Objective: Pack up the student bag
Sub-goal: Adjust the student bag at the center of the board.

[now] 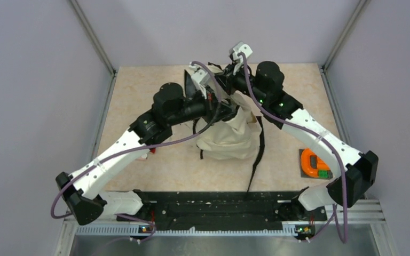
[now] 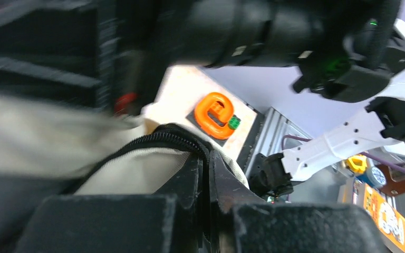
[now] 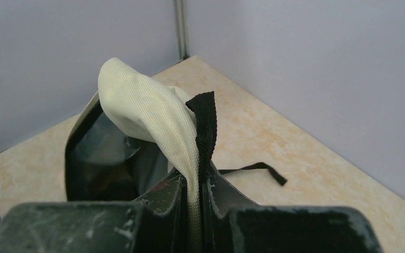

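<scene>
While the left gripper (image 2: 206,171) is pinched tight on the black zipped rim of the student bag (image 1: 229,136), the right gripper (image 3: 196,184) is pinched on a fold of cream cloth and a black webbing tab at another part of the rim. I judge this is meant to lift the mouth and hold it apart so things can go in. Between the two arms the bag stands slumped toward the near side of the table, its dark inside partly showing and a black strap (image 1: 257,154) trailing toward the arm bases. An orange tool (image 1: 314,162) lies well apart, by the right arm, not yet in the bag. Beneath is a pale marbled table (image 1: 139,90), boxed by plain lilac-grey walls (image 1: 32,80).
</scene>
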Available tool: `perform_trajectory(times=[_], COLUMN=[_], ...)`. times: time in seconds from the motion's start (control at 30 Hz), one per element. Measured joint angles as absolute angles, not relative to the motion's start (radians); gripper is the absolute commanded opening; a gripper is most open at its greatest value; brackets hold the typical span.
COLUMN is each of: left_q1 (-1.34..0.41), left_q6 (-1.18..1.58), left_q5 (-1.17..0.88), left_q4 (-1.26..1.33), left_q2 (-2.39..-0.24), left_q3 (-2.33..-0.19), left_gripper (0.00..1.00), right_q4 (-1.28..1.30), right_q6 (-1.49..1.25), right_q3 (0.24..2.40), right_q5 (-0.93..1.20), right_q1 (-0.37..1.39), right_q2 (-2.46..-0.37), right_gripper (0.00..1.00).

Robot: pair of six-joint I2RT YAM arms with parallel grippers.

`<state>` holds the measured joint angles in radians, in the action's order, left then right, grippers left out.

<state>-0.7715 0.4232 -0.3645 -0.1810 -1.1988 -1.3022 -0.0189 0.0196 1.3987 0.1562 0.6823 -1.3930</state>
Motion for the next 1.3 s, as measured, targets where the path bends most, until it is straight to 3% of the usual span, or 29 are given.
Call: perform_trajectory(times=[0.23, 0.27, 0.43, 0.53, 0.93, 1.3], left_q1=[-0.867, -0.870, -0.872, -0.869, -0.868, -0.793], left_q6=[0.408, 0.392, 0.307, 0.268, 0.240, 0.305], left_q5=[-0.329, -0.299, -0.174, -0.148, 0.107, 0.066], left_q4=[-0.097, -0.098, -0.112, -0.116, -0.194, -0.146], left_q2=[-1.320, -1.324, -1.308, -1.223, -0.739, -0.904], left_q3=[-1.359, -1.359, -1.334, -1.241, -0.934, -0.810], left_gripper=[0.00, 0.04, 0.70, 0.87, 0.98, 0.95], right_q4=[-0.027, -0.046, -0.150, -0.228, -0.262, -0.210], right_q6=[0.016, 0.010, -0.023, -0.042, -0.101, -0.123], right_q3=[1.413, 1.401, 1.315, 1.246, 1.110, 1.170], right_q5=[0.295, 0.305, 0.331, 0.348, 0.405, 0.471], right_q1=[0.625, 0.612, 0.558, 0.552, 0.553, 0.553], right_q2=[-1.475, -1.480, -1.485, -1.472, -1.438, -1.471], right_gripper=[0.03, 0.03, 0.02, 0.02, 0.04, 0.07])
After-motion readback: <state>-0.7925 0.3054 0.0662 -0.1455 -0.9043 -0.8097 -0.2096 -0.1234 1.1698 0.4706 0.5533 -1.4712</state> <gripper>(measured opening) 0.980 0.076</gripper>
